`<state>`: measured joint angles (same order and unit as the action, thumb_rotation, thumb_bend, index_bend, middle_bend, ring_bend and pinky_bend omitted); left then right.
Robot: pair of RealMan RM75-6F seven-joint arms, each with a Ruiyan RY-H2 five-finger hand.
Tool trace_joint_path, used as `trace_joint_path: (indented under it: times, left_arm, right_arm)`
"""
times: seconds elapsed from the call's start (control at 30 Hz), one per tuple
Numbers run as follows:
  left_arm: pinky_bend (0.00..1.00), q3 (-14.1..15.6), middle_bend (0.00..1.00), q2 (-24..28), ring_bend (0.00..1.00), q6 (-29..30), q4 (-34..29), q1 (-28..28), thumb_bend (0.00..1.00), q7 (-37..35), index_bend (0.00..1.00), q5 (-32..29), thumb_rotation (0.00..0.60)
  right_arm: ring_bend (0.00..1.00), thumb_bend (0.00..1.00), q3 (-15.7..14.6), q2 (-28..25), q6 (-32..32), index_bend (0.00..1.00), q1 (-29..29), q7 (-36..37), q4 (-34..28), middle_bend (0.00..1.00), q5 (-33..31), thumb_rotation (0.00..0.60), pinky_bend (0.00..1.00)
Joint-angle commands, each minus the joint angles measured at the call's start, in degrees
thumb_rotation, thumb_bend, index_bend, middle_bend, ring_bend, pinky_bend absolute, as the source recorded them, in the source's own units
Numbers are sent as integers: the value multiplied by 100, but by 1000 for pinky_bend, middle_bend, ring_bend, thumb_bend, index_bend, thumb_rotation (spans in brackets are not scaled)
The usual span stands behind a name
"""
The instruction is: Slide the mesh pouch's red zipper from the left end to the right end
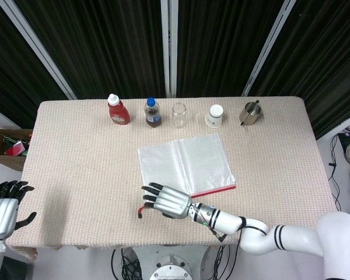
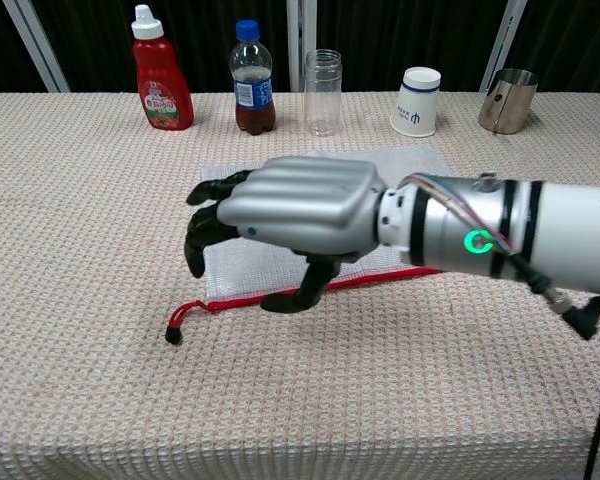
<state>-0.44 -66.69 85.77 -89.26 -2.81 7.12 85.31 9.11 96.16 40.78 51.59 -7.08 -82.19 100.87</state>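
Observation:
The clear mesh pouch lies flat in the middle of the table, its red zipper along the near edge. The zipper's red cord with a black tip trails off the pouch's left end. My right hand reaches across from the right and hovers over the pouch's near-left corner. Its fingers curl slightly downward and the thumb lies just above the zipper; it holds nothing. The cord lies free, a little left of the fingertips. My left hand stays open off the table's left front corner.
Along the far edge stand a ketchup bottle, a cola bottle, a glass jar, a white cup and a metal cup. A cardboard box sits beyond the left edge.

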Motion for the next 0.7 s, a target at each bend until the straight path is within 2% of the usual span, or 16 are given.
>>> trace_joint_path:
  times: [0.03,0.17,0.4,0.7]
  left_arm:
    - [139,0,202,20,138,-13,26,5,160,-47,304,-9,600]
    - [139,-11,202,30,138,-44,67,6,161,-118,304,-47,600]
    - [139,-6,202,8,138,-75,110,12,160,-198,304,-59,600]
    - [139,-5,200,27,138,-99,121,14,160,-229,304,-62,600]
  right_arm:
    - [0,303,23,700,-59,350,402,79,826,186,-50,600,88]
    - [0,319,-110,1076,47,377,618,360,1366,184,-14,600,45]
    - [0,330,-306,1560,326,378,904,850,2094,182,88,600,32]
    - [0,362,-468,1865,513,443,1100,1085,2622,209,59,600,32]
